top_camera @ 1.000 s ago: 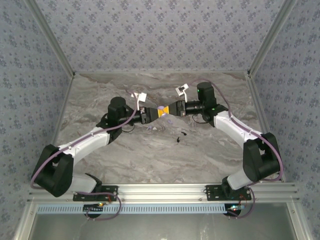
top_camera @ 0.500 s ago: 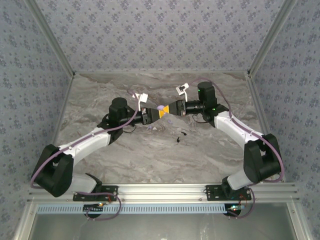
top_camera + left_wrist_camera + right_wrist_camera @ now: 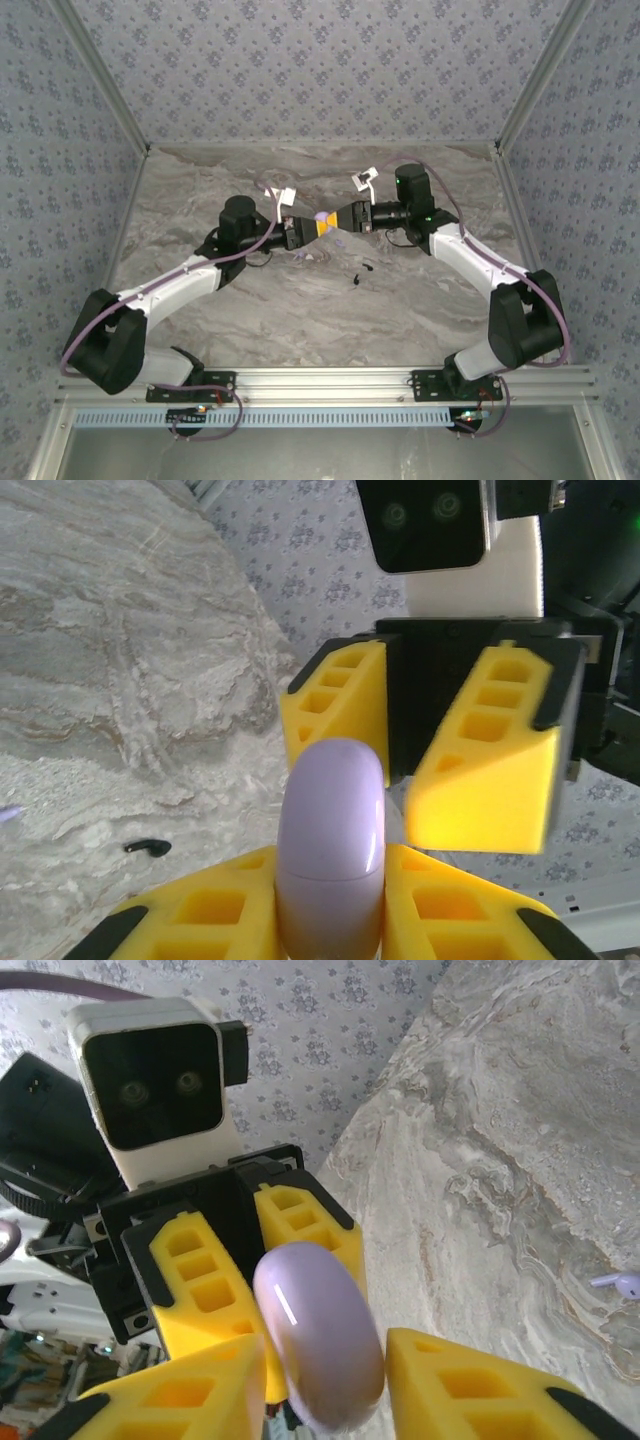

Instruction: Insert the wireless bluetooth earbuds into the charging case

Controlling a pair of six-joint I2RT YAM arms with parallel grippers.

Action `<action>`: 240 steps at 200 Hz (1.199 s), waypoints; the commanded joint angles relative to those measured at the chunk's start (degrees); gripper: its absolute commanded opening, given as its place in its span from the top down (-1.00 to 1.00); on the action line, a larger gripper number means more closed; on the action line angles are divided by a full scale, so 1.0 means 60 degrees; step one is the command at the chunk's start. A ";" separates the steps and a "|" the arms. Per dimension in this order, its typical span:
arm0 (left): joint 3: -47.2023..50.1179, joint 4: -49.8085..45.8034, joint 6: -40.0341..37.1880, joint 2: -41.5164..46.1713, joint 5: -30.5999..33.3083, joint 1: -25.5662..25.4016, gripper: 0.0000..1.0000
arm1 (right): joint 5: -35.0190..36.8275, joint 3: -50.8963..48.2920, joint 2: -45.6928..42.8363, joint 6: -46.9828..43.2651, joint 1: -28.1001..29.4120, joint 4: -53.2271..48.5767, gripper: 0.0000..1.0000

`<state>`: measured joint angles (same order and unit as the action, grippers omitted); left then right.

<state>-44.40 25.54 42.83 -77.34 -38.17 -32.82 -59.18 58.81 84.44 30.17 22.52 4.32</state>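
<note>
Over the marble table [image 3: 400, 310], left tool [image 3: 330, 885] grips charging case [image 3: 332, 820] (right tool [image 3: 325, 1385] open around it).

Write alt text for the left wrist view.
A lavender charging case is clamped between the yellow jaws of the left gripper at the bottom edge. Facing it, the right gripper holds its jaws open just beyond the case. One black earbud lies on the marble table at left.

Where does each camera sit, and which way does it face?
Top external: above, behind the bases, looking down at the table; left gripper and right gripper meet mid-table.
Left wrist: on the left arm, looking past its fingers at the right gripper.
Right wrist: mirrored, past its fingers at the left gripper.
Both wrist views share the charging case.
</note>
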 commanded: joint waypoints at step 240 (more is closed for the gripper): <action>0.0729 0.0322 -0.6947 0.1479 -0.0626 -0.0679 0.52 | 0.3684 0.1504 -0.1877 -0.3901 0.1178 -0.5538 -0.14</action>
<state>-39.94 25.91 3.16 -70.50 -39.51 -36.21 -38.24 65.95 73.73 7.62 29.19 -27.97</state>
